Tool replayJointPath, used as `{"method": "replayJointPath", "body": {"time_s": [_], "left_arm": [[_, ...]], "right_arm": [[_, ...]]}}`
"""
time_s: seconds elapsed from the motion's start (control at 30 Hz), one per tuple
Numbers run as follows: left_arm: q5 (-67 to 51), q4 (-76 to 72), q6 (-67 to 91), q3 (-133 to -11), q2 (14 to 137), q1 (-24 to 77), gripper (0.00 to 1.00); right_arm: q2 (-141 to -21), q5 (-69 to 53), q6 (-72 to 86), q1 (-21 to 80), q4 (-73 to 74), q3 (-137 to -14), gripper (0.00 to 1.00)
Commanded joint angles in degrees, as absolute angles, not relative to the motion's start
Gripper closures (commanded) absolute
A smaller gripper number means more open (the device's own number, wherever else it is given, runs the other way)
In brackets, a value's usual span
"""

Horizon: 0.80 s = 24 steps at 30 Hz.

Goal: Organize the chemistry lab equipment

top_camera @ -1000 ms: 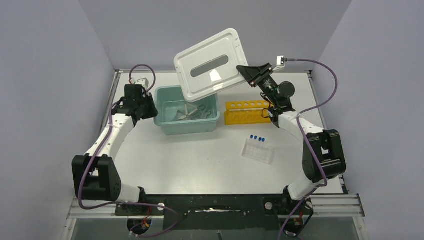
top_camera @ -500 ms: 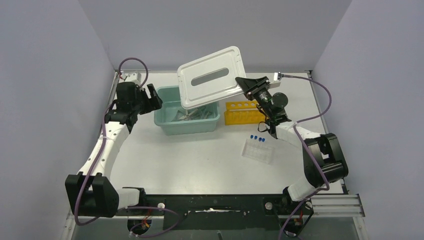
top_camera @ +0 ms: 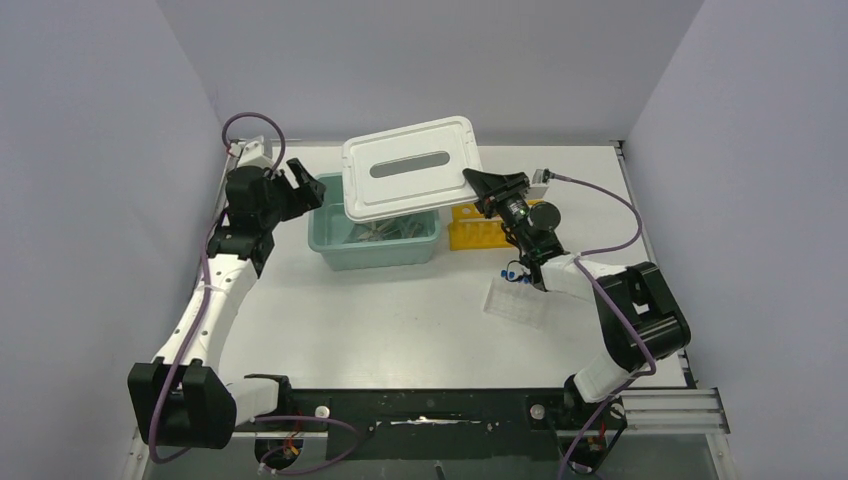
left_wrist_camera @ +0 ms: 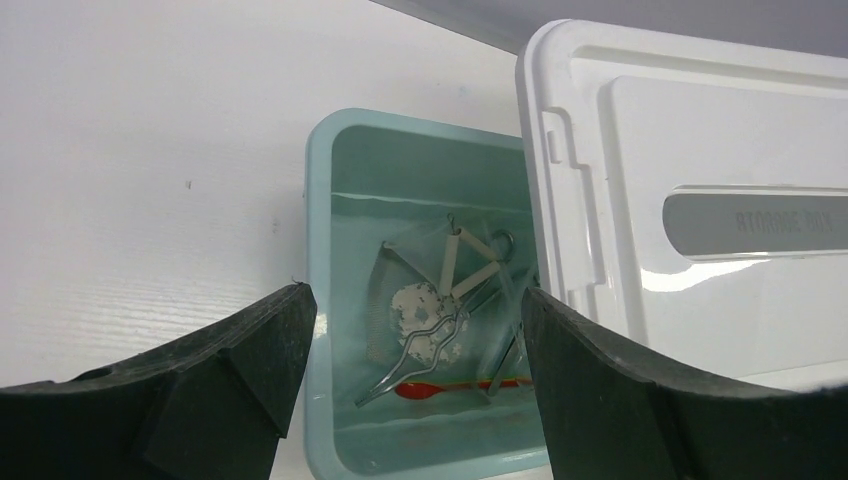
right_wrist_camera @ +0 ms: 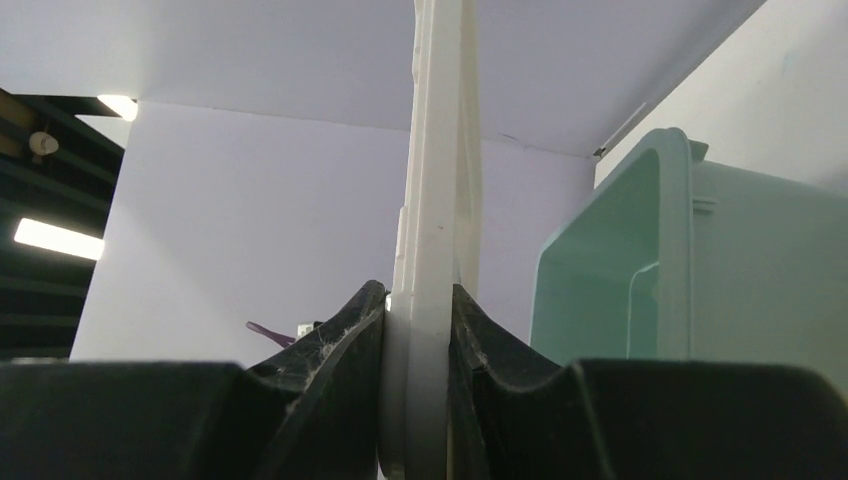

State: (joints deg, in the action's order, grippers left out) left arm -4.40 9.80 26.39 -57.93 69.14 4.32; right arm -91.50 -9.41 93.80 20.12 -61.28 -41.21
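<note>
Opening wide since a second ago, my left claw (top_camera: 300,188) is hovering just left of the tub (top_camera: 375,253), gripping nothing. Inside the tub, forceps (left_wrist_camera: 425,350) are lying across a bag of discs (left_wrist_camera: 415,305). The lid (top_camera: 410,165) is hanging lower and flatter than before, covering the tub's rear and right part. My right claw (top_camera: 478,186) is pinching the lid's right edge. A yellow rack (top_camera: 478,234) is standing just right of the tub, and the tubes (top_camera: 515,303) are sitting further right and nearer, well apart from it.
</note>
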Motion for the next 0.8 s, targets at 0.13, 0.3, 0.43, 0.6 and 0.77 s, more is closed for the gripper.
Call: {"method": "replayJointPath", "body": {"time_s": [0.13, 0.3, 0.43, 0.6, 0.77], "left_arm": [[-2.3, 4.3, 27.9, -57.9, 65.3, 4.3, 0.25], [-2.3, 4.3, 28.1, -58.0, 65.2, 4.3, 0.25], [-2.7, 3.8, 28.8, -57.7, 65.1, 4.4, 0.25], [-2.9, 2.8, 29.8, -57.1, 65.2, 5.8, 0.25], [-2.8, 3.7, 28.1, -59.3, 68.2, 8.7, 0.24]], "right_arm": [[-90.3, -5.5, 93.0, 22.7, -64.2, -41.4, 1.00], [-91.9, -5.4, 92.0, 24.6, -62.8, -42.6, 1.00], [-93.4, -4.4, 91.3, 26.2, -62.5, -43.0, 1.00], [-95.9, -3.9, 91.5, 27.4, -63.2, -43.7, 1.00], [-98.0, -3.9, 90.9, 28.9, -62.4, -45.4, 1.00]]}}
